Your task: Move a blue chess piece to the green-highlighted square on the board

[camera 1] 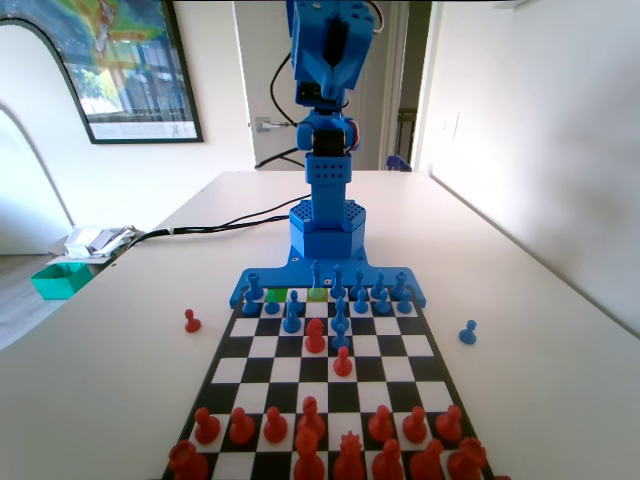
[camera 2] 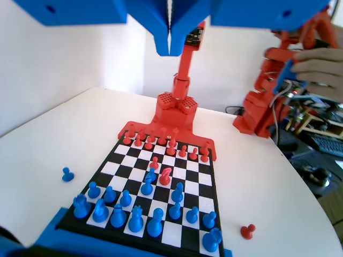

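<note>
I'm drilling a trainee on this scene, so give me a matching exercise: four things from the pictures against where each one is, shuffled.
1 stray blue pawn
2 stray red pawn
3 green squares
4 gripper

A high above the board, jaws together
B on the table, left of board, fixed view
C on the table, right of board, fixed view
D board's far row, by the blue arm

Pairs: 1-C, 2-B, 3-D, 4-A
</note>
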You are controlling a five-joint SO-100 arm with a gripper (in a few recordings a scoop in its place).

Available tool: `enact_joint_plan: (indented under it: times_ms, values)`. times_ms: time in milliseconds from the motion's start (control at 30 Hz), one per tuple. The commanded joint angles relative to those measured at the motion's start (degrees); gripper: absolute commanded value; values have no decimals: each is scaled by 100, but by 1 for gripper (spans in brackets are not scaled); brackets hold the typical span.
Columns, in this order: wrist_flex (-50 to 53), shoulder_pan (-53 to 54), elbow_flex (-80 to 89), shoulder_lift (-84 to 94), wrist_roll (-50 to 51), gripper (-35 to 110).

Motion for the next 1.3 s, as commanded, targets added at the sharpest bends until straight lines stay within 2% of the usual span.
enact_joint_plan:
  times_ms: [0, 433, 767, 1267]
  values:
    - [-105, 53, -167, -35, -132, 1]
    - [352, -299, -1696, -1793, 255, 1]
    - [510, 167, -1881, -2927, 141, 1]
    - [747, 1433, -2083, -3894, -1213, 1]
